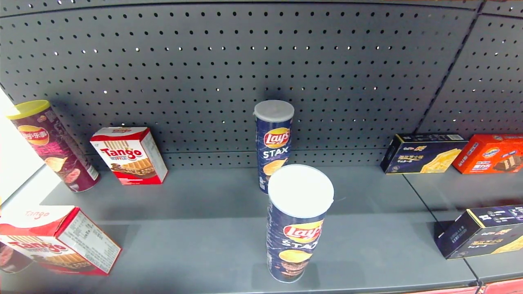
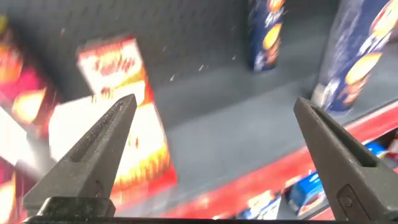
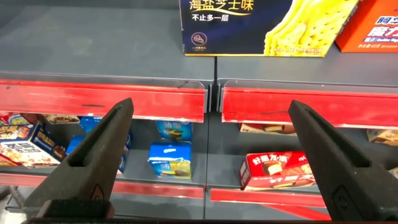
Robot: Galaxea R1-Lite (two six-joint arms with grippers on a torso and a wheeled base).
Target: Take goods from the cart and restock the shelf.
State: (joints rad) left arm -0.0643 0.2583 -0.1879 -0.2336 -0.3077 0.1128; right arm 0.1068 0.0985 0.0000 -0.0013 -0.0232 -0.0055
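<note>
Two dark blue chip cans stand upright on the grey shelf: the front can near the shelf's front edge, the back can behind it by the pegboard. In the left wrist view my left gripper is open and holds nothing, in front of the shelf's left part, facing a red-and-white wafer box; the front can and the back can lie beyond. My right gripper is open and holds nothing, in front of the red shelf-edge strip, below a dark blue biscuit box.
On the shelf's left stand a maroon chip can and two wafer boxes. At the right are dark blue biscuit boxes and an orange box. A lower shelf holds blue packs and a red box.
</note>
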